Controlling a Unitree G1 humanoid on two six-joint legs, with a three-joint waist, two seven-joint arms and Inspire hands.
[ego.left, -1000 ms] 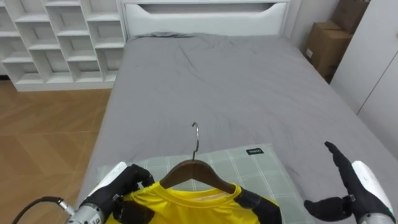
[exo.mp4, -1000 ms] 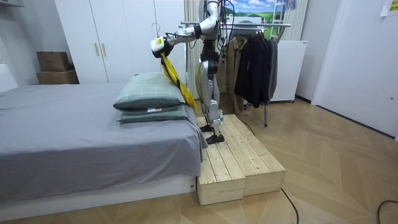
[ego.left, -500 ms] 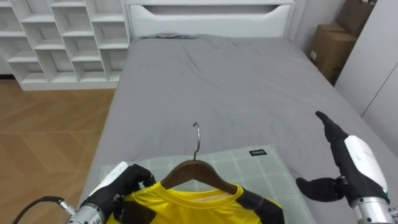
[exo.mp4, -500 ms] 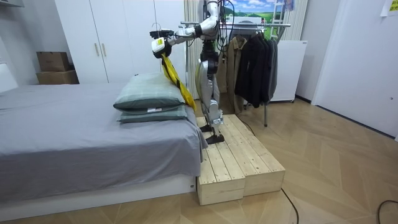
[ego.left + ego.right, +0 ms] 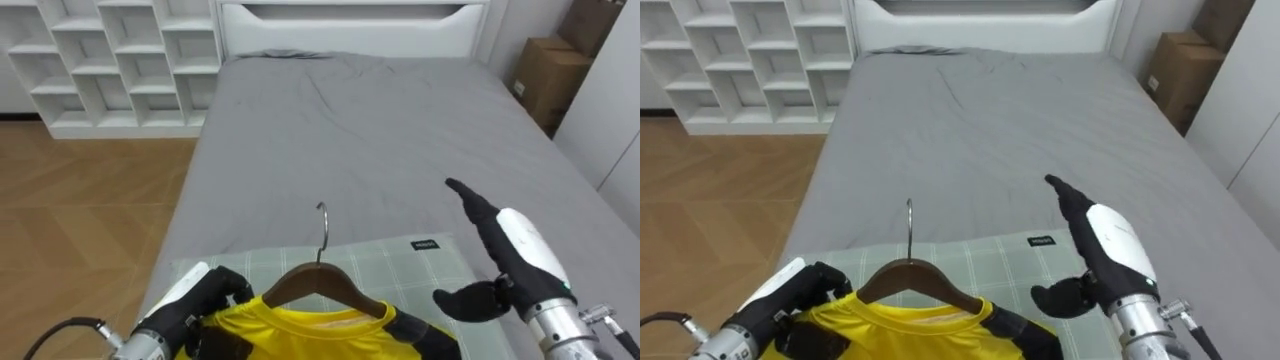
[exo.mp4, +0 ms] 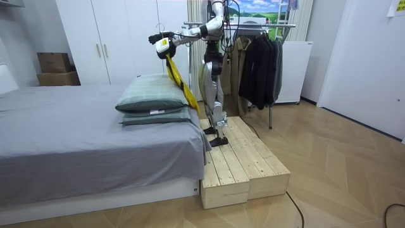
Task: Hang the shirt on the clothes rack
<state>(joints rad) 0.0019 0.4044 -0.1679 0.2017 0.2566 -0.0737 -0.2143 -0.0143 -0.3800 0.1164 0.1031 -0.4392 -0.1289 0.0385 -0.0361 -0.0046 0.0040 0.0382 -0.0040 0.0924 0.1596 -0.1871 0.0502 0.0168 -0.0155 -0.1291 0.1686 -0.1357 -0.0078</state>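
The left hand (image 5: 203, 302) keeps its fingers clenched on the shoulder of the yellow shirt (image 5: 300, 335) with dark sleeves, which is draped over a brown wooden hanger with a metal hook (image 5: 318, 283). Shirt and hanger sit just right of those fingers, above the pale green checked pillow (image 5: 405, 262) on the grey bed (image 5: 380, 130). The right hand (image 5: 520, 250), which was at the lower right edge a second ago, has come up and inward. Its fingers are straight and released with the thumb spread, holding nothing, and the hanger is near the thumb's left. The robot stands on a pale wooden platform (image 6: 243, 158) at the bed's pillow end.
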